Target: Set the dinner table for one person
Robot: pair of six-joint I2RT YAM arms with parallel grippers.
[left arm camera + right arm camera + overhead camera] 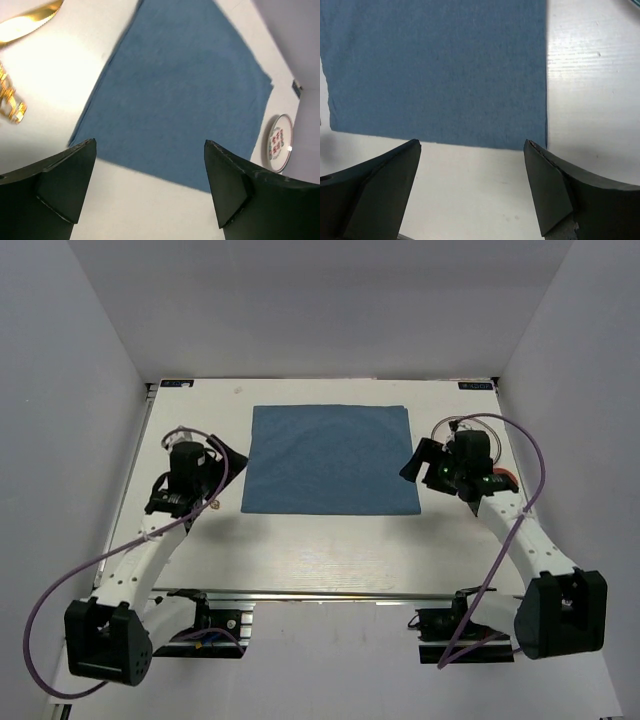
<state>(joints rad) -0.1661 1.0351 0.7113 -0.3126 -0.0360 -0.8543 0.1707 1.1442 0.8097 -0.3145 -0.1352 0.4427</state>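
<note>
The table (330, 550) is filling the floor of a grey-walled booth, white and flat, faintly scuffed, with a metal rail (320, 595) running along its near edge just ahead of the arm bases. Two small dark labels (175, 383) are sitting at its far corners, and their writing is too small to read. A blue cloth (330, 460) is lying flat on the middle of the far half, a smooth rectangle with slightly wavy edges. The left gripper (150, 185) is hovering over the table just beside the cloth's left edge, its jaws standing wide apart with nothing between them. The right gripper (472, 185) is hanging just off the cloth's right edge, also spread wide and holding nothing. In the left wrist view a white plate (280, 143) with red markings in its middle is resting on the table past the cloth's right side; whether those markings are writing cannot be told. A gold knife (30, 22) is lying on the bare white surface left of the cloth, and an ornate gold piece (10, 102) is showing near it, cut off by the frame edge.
</note>
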